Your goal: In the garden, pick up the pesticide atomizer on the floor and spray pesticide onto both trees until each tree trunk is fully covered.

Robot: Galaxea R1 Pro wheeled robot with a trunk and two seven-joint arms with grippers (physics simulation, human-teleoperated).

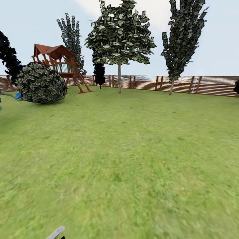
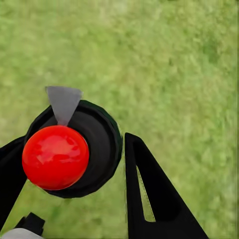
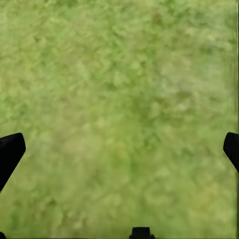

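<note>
My left gripper [image 2: 69, 147] is shut on the pesticide atomizer [image 2: 102, 144], a black round body with a red ball and a short grey nozzle, held over grass. Its grey nozzle tip [image 1: 56, 232] pokes in at the head view's lower edge. My right gripper [image 3: 119, 149] is open above bare lawn, with only its two black fingertips [image 3: 10, 152] in the picture. Far across the garden lawn [image 1: 132, 149], two tall trees stand by the fence: one with a broad canopy and a pale bare tree trunk [image 1: 119, 79], and a narrow one [image 1: 181, 39] to its right.
A brown slatted fence [image 1: 199, 84] bounds the far side. At the left stand a wooden playhouse [image 1: 58, 63], a round leafy bush [image 1: 39, 83] and near-black thin trees [image 1: 99, 74]. Open grass stretches between me and the trees.
</note>
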